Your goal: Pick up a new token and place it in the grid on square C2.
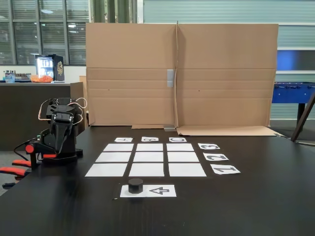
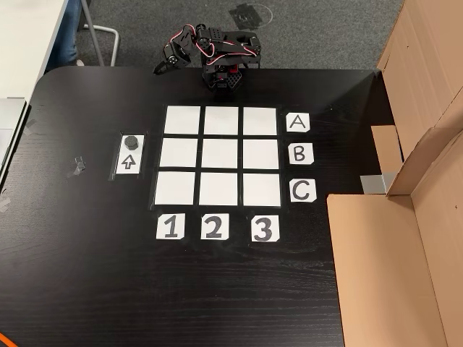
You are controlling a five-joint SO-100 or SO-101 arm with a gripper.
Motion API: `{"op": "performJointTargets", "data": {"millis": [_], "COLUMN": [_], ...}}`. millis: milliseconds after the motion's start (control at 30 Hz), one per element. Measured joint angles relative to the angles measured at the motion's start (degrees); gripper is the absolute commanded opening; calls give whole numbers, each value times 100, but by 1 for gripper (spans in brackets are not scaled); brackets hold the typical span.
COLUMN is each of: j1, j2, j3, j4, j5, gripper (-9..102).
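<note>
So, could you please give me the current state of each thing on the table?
Token: upright on the arrow sheet, untouched.
Grid: all nine cells bare.
Square C2: bare, no token yet.
Arm: folded at the table edge, away from the token.
Gripper: points out at a slant, jaws hard to read.
Cardboard: standing upright behind the grid.

You are looking at what seems to be an office or lab common room. Behind the dark table (image 1: 275,196) stands a folded cardboard screen (image 1: 182,73). Beyond it are large windows with blinds (image 1: 39,29), a dark counter (image 1: 29,98) holding a lit display box (image 1: 49,68), and a blue football table (image 1: 294,92). Grey carpet (image 2: 318,29) covers the floor.
</note>
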Motion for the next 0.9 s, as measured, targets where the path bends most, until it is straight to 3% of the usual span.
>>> {"op": "performJointTargets", "data": {"millis": [500, 900], "j1": [-132, -448], "j2": [-44, -3270], "j3": [-527, -3138], "j4": [158, 281], "j5": [0, 0], "gripper": [-1, -1]}}
